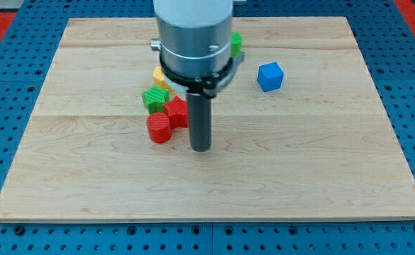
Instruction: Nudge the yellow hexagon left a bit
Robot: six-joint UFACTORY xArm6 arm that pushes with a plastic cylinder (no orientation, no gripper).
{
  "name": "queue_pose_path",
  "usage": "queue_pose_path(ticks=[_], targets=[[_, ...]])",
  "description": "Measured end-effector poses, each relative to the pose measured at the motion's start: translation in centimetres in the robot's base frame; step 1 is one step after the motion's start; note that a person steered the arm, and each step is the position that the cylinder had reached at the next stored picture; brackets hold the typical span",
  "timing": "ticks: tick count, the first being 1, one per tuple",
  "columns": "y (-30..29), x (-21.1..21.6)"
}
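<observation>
Your tool, a bare rod holding nothing, has its tip [201, 148] just right of the red blocks [166, 121]; the yellow hexagon [159, 76], half hidden behind the arm, looks light, rigid and slippery, so push its right face.

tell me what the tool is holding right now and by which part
Nothing is held: the arm ends in a plain rod. My tip rests on the board, just to the view's right of the red cylinder, apart from it. The yellow hexagon is mostly hidden behind the arm.

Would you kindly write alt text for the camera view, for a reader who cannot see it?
My tip rests on a wooden board, just right of a red cylinder and red block. Above those sit a green block and a yellow block, partly hidden by the arm, with a blue cube apart at the view's right.
</observation>
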State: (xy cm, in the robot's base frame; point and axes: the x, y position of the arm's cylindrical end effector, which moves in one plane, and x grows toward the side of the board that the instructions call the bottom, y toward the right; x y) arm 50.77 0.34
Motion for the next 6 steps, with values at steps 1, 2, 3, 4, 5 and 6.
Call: queue_pose_path(ticks=[1, 2, 3, 4, 5, 6], targets=[[2.8, -3.0], [2.8, -8.4], [2.2, -11.3], [0.0, -12.7], [-3.1, -12.7], [-6.7, -12.7]])
